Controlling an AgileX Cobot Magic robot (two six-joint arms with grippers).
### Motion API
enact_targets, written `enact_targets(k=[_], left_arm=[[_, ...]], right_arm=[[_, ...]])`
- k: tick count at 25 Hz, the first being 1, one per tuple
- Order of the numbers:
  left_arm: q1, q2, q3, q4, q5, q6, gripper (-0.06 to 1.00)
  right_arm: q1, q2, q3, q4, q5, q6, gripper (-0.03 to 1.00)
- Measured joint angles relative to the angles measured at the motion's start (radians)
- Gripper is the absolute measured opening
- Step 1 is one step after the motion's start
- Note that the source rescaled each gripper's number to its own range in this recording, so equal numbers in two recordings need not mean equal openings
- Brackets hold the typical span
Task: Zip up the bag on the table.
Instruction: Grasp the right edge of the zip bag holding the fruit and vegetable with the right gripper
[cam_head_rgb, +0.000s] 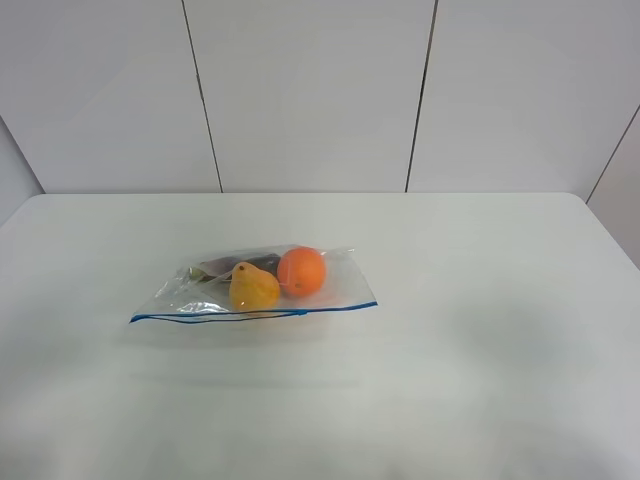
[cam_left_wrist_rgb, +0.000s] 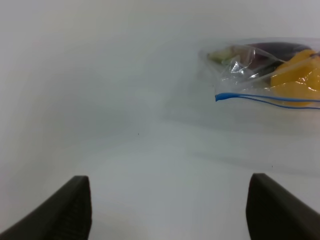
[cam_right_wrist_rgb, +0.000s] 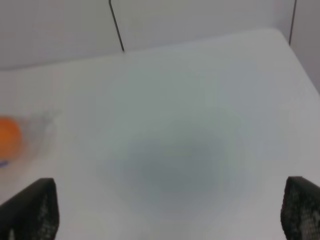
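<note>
Lying on the matte table (cam_head_rgb: 480, 330), a crinkled clear bag (cam_head_rgb: 345, 275), blue-edged

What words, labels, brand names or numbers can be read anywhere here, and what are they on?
None can be read. The bag shows only a plain blue seal strip, no print; the orange, the yellow fruit, the table and the wall panels carry no writing.

The left end effector (cam_left_wrist_rgb: 170, 207) and the right end effector (cam_right_wrist_rgb: 167, 210) each hang with jaws spread wide and empty.
</note>
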Motion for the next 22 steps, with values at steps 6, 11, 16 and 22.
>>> enact_targets(k=[6,11,16,22], left_arm=[[0.0,0.0,0.0,0.0,0.0,0.0,1.0],[0.0,0.0,0.0,0.0,0.0,0.0,1.0],[0.0,0.0,0.0,0.0,0.0,0.0,1.0],[0.0,0.0,0.0,0.0,0.0,0.001,1.0]], right_arm=[[0.0,0.122,-0.016,0.04,-0.083,0.007,1.0],[0.0,0.332,-0.016,0.12,-0.223,0.007,1.0],[0.0,0.568,-0.016,0.337,-0.32,-0.071,0.98],[0.0,0.85,-0.016,0.682,-0.361,-0.335,0.97]])
